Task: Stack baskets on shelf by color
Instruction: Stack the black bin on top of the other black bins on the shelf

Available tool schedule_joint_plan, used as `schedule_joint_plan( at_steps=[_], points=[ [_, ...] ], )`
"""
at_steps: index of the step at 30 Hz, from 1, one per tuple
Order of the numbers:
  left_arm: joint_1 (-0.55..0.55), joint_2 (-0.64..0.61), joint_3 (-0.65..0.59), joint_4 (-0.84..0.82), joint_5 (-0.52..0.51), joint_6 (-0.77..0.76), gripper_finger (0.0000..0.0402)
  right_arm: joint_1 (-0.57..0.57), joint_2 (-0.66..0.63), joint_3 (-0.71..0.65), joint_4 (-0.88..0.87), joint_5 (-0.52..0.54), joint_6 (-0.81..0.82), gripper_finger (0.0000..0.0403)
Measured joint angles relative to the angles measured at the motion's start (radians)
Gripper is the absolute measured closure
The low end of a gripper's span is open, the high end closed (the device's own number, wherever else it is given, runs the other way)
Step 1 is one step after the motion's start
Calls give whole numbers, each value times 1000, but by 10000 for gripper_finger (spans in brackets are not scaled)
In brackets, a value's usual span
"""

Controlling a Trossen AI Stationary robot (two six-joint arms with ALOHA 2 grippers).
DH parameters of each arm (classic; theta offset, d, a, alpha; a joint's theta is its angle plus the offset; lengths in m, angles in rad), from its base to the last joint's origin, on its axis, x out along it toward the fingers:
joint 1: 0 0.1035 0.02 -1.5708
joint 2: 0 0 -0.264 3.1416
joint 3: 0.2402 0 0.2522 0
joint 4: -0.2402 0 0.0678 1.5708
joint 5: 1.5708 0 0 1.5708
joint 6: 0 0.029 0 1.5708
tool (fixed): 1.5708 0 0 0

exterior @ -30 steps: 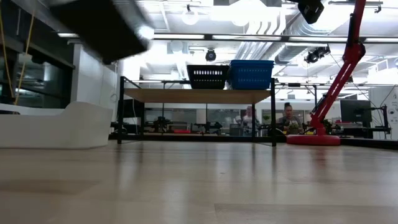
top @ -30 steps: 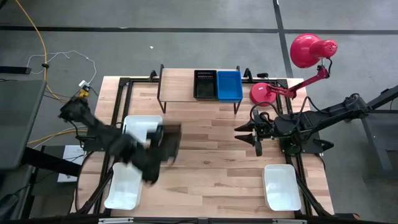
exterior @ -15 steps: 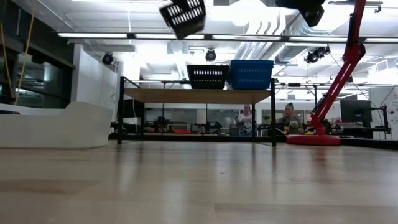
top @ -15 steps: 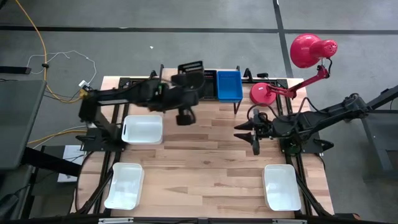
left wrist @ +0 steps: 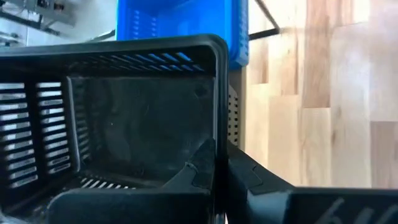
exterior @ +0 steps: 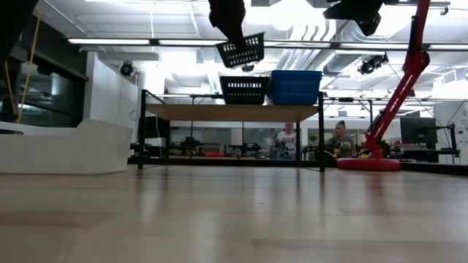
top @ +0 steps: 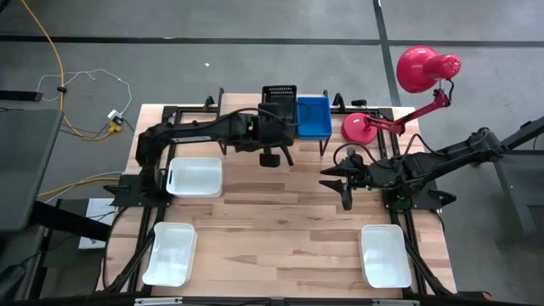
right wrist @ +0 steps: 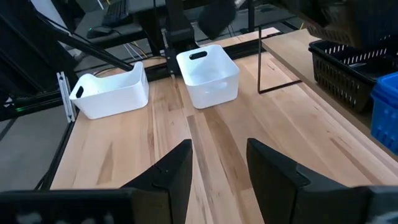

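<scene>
My left gripper is shut on a black slatted basket and holds it in the air over the far shelf. In the low view the held basket hangs tilted just above a second black basket, which stands on the plank beside a blue basket. Three white baskets lie on the table. My right gripper is open and waits over the table's right half, touching nothing. My left gripper has one side wall of the black basket pinched, with one finger inside the basket and the other outside. The fingers come from above, pointing down. The basket is lifted clear and hangs tilted below them, over the black basket on the shelf.
A red desk lamp stands with its base at the shelf's right end. Dark frame rails run along the table's edges. Bare wood lies in the table's middle. People sit in the room beyond.
My left arm has swung fast from the table's near left, up and toward the far edge and the right, carrying the black basket. The basket has gone from high over the table to hanging above the black basket on the shelf. The right arm has kept still.
</scene>
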Motion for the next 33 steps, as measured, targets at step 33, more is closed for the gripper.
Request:
schedule_joint_plan(
  at_steps=[33],
  points=[
    [100, 69, -1, 46, 101, -40, 401, 0, 0, 0, 0, 1, 4, 265]
  ],
)
